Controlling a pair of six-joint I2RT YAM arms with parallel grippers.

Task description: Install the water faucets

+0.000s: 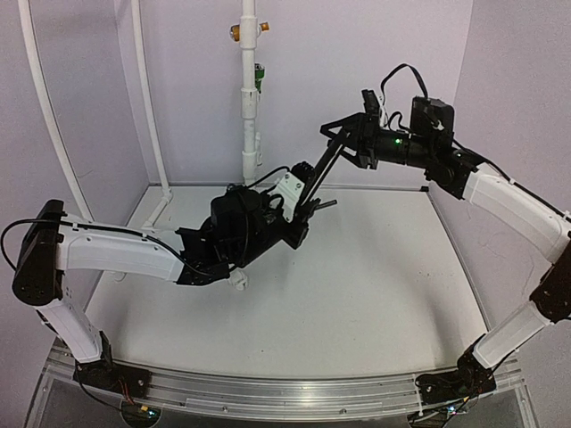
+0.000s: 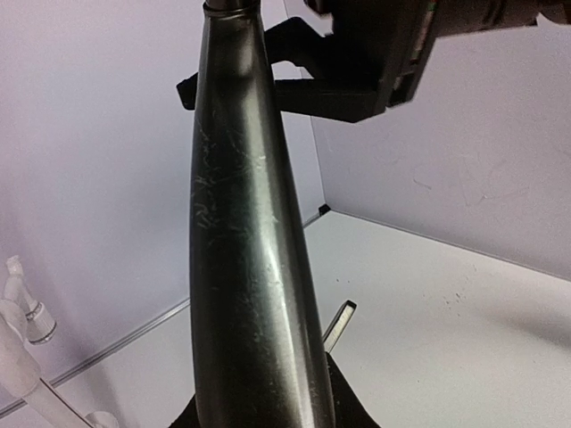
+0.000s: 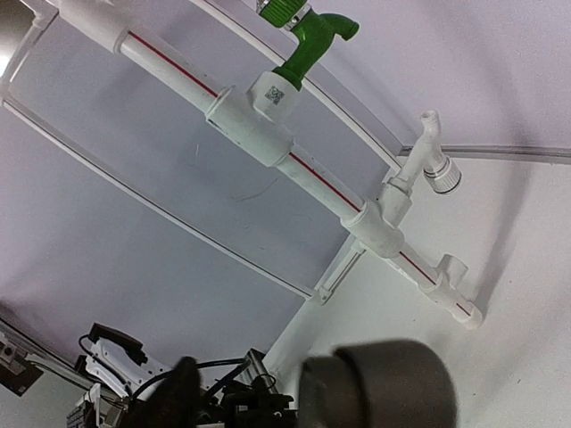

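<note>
Water faucet, a black metal tap with a long thin stem, is seen slanted in the air above the bench, its lower end toward the near left and its upper end toward the far right. The lower end, where the short crossbar juts out, is clasped by the fingers of the left gripper. The upper end is met by the right gripper; whether those fingers are clamped on the stem or merely set around it cannot be told from any view.

Only in the top view are both arms and the whole length of the stem shown together. The white pipe is also shown there, upright against the far wall, well apart from the faucet, with an orange fitting near its top.

In the left wrist view the stem fills the middle of the picture. Fine scratches on its dark metal are shown there and nowhere else. The left fingers are glimpsed at its base, and the black body of the right gripper is seen at the upper right.

In the right wrist view the pipe is shown at close range. A red line along it, a green valve and a white side fitting are made out. One dark finger lies at the lower edge, beside a rounded dark form too blurred to be identified.
</note>
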